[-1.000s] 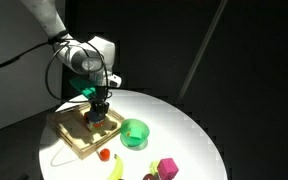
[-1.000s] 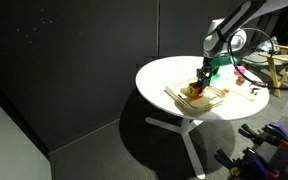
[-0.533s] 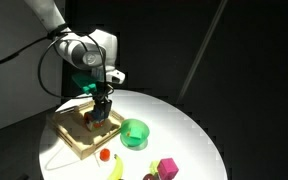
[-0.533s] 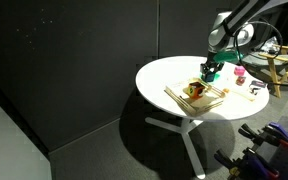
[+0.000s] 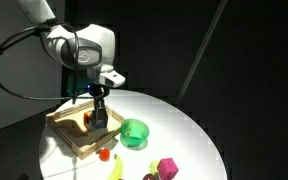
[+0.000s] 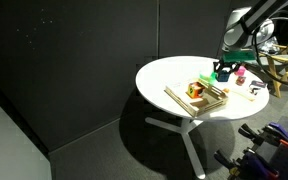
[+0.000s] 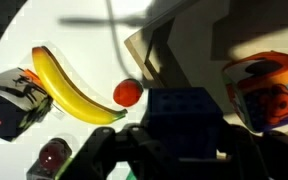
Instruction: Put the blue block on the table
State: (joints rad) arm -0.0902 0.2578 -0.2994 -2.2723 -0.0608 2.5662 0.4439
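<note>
The blue block (image 7: 184, 122) sits between the jaws of my gripper (image 7: 181, 150), which is shut on it. In an exterior view the gripper (image 5: 99, 110) holds the block (image 5: 100, 118) well above the inner edge of the square wooden tray (image 5: 72, 136), close to the green bowl (image 5: 134, 132). The round white table (image 5: 194, 130) lies under everything and also shows in an exterior view (image 6: 164, 75). There my gripper (image 6: 224, 72) hangs over the far side of the tray (image 6: 199, 95).
An orange multicoloured cube (image 5: 87, 120) rests on the tray and shows in the wrist view (image 7: 269, 90). A banana (image 7: 74, 88) and a small red ball (image 7: 127, 93) lie on the table near the tray. A magenta block (image 5: 167, 167) sits at the front.
My gripper has risen from the tray with the blue block in it and shifted toward the tray's edge near the bowl.
</note>
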